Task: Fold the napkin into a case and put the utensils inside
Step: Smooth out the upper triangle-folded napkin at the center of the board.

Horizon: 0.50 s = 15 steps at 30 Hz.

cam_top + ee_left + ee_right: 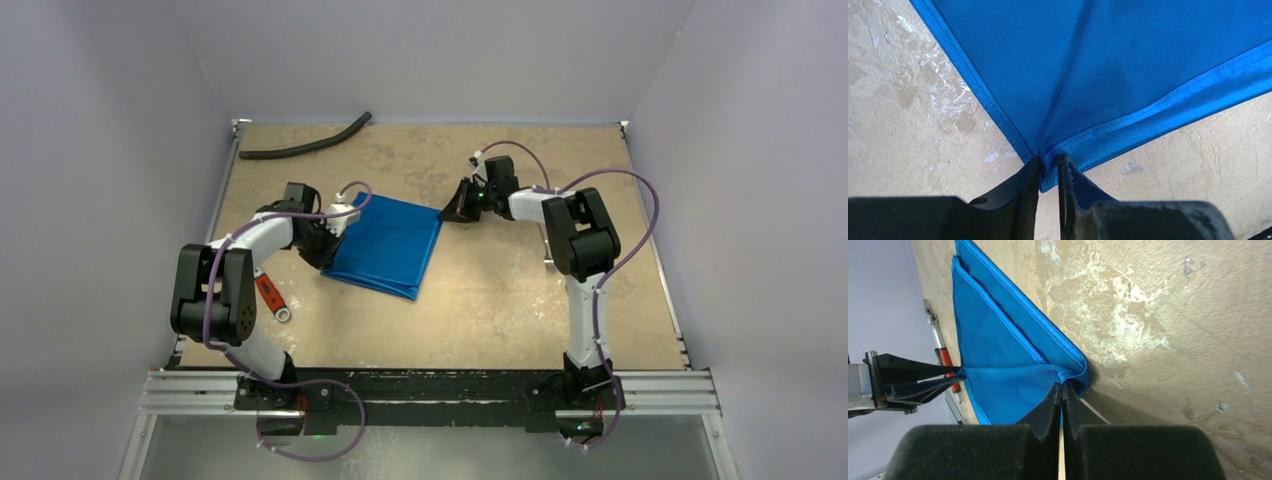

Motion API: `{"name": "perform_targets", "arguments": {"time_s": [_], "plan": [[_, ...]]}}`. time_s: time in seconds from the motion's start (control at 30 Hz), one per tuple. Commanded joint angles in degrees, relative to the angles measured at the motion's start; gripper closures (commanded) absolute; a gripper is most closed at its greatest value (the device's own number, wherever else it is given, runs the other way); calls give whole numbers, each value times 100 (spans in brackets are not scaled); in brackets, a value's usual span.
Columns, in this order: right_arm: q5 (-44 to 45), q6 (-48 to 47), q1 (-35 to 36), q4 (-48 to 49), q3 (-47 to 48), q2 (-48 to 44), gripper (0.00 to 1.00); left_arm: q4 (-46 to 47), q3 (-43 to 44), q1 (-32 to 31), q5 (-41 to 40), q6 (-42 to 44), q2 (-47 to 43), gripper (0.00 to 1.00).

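Seen from above, soft even light covers the pale surface (500,300), with only faint, short shadows under my arms, and the picture is sharp, though the walls lean outward toward the corners. In my left wrist view the satin napkin (1128,65) glows bright with a sheen along its hem, while my left end effector (1049,164) sits dark and slightly soft at the bottom edge. In my right wrist view a dark shadow lies beside the napkin's fold, and the black bulk of my right end effector (1062,391) is blurred and nearly featureless.
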Motion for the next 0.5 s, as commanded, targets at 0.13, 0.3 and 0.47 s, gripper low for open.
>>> {"name": "perform_targets", "arguments": {"time_s": [0.13, 0.3, 0.47], "plan": [[-79, -358, 25, -281, -15, -264, 97, -199, 314, 45, 89, 42, -234, 74], [37, -353, 30, -397, 304, -630, 93, -833, 1012, 48, 482, -141, -387, 57], [-63, -97, 68, -186, 400, -598, 92, -1220, 1489, 46, 777, -166, -435, 51]]}}
